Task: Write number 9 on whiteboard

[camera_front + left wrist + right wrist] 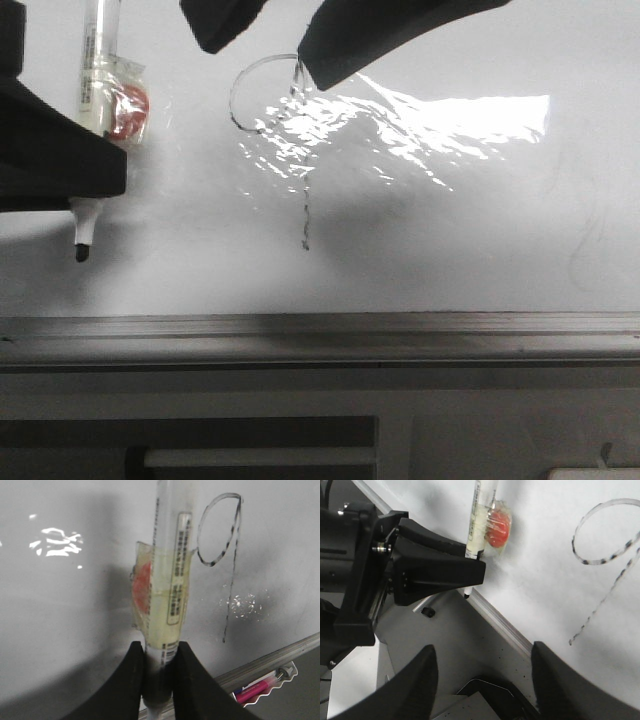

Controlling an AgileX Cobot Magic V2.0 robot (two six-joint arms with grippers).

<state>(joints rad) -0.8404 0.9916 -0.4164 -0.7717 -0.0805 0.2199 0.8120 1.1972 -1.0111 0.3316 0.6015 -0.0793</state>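
Observation:
The whiteboard (450,230) fills the front view, with its grey rail (320,325) along the lower edge. The number 9 (304,215) is drawn on it as a thin dark loop with a long tail. It also shows in the left wrist view (231,575) and the right wrist view (605,600). My left gripper (90,170) is shut on a white marker (172,580). The marker's dark tip (82,252) is over the board, well left of the 9. A red piece (128,110) is taped to the marker. My right gripper (482,680) is open and empty, above the loop of the 9 in the front view (270,60).
A bright glare patch (450,120) lies right of the 9. A faint grey smudge (590,245) marks the board's right side. A pink marker in a pack (260,687) lies below the rail. A grey table surface (470,630) shows beside the board.

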